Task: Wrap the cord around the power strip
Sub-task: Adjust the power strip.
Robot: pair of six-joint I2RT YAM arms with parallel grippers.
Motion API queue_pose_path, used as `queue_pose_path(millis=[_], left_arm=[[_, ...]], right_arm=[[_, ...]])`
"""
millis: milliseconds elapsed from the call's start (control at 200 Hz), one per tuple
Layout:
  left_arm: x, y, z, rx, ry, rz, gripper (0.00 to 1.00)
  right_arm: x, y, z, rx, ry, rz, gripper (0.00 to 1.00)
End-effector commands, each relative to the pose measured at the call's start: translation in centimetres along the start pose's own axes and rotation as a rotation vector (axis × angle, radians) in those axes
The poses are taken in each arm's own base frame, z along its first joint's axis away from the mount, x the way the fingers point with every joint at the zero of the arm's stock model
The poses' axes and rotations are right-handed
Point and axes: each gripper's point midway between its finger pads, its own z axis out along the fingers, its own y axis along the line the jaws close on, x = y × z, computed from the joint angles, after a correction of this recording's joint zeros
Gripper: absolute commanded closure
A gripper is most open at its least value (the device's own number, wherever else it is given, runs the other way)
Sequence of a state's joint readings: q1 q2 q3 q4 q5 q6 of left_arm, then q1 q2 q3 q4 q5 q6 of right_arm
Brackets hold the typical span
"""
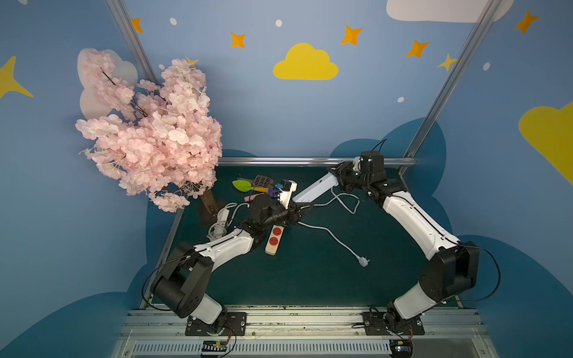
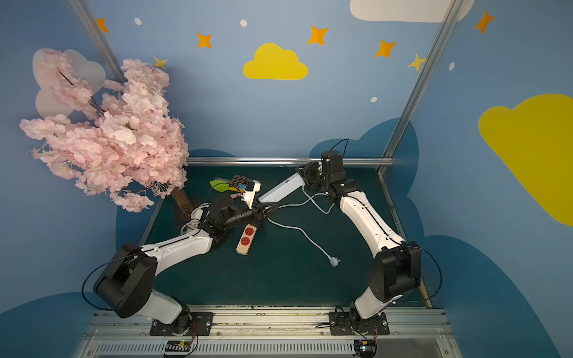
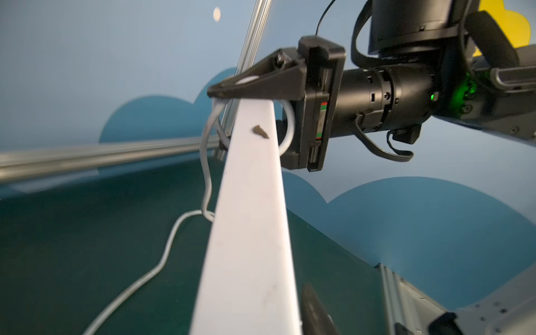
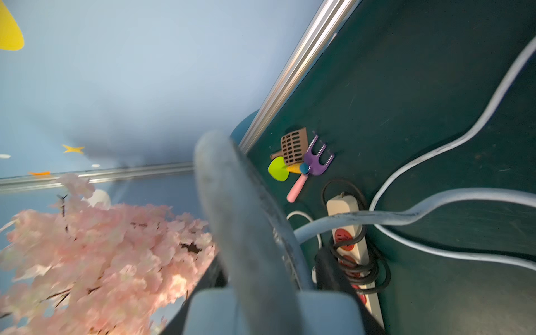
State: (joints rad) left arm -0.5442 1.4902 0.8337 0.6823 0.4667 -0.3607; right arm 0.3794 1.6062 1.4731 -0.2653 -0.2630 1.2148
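A long white power strip hangs slanted in the air over the back of the green table. My right gripper is shut on its far end; in the left wrist view a black finger presses on the strip's edge. My left gripper stands open just under the near end, and only one of its fingers shows, beside the strip. The white cord leaves the far end, loops below the strip and trails across the table to its plug.
A beige strip with red sockets, bound in black cord, lies under my left forearm. Another white strip with coiled cord lies left of it. Toy garden tools sit at the back. A pink blossom tree overhangs the back left corner.
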Motion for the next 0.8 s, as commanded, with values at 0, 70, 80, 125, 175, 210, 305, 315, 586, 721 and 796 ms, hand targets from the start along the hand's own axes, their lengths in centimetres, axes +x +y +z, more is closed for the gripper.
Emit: queue_pose_path(millis=[0,70,80,125,175,210,305,315,586,721,796], left_arm=[[-2.0,-1.8,-2.0,0.024,0.032,0.057,0.43],[-1.1,-1.2,-3.2,0.000,0.126,-0.006,0.29],[-1.0,-1.2,-3.5,-0.001,0.142,-0.014,0.27],[-0.2,-0.7,-4.2,-0.001,0.224,-0.062,0.21],[0.1,-0.6,-4.6,0.008,0.296,-0.077,0.18],[0.5,-0.4,-4.7,-0.002,0.352,-0.077,0.17],[0.9,0.0,-4.4,-0.017,0.464,-0.075,0.17],[0.9,0.0,-4.3,-0.015,0.474,-0.077,0.18],[1.9,-2.3,-1.1,0.076,0.601,-0.094,0.23],[2.0,-0.5,-0.4,-0.008,0.621,-0.097,0.35],[1.3,-0.3,0.0,-0.018,0.600,-0.100,0.40]], right_arm=[[-1.3,-0.6,0.3,0.009,-0.053,-0.058,0.77],[-1.5,-0.1,0.2,-0.012,-0.049,-0.096,0.82],[-1.5,0.1,0.1,-0.015,-0.047,-0.107,0.83],[-1.2,0.5,0.0,-0.018,-0.034,-0.140,0.85],[-0.9,1.1,-0.1,-0.038,-0.021,-0.173,0.87],[-0.6,1.3,-0.1,-0.051,-0.007,-0.186,0.89],[0.5,1.7,-0.1,-0.071,0.038,-0.212,0.90],[0.6,1.7,-0.1,-0.071,0.040,-0.215,0.90],[1.7,4.0,-0.5,-0.134,0.038,-0.247,0.90],[2.3,5.3,-0.9,-0.163,0.039,-0.268,0.89],[2.5,5.4,-0.8,-0.164,0.044,-0.275,0.88]])
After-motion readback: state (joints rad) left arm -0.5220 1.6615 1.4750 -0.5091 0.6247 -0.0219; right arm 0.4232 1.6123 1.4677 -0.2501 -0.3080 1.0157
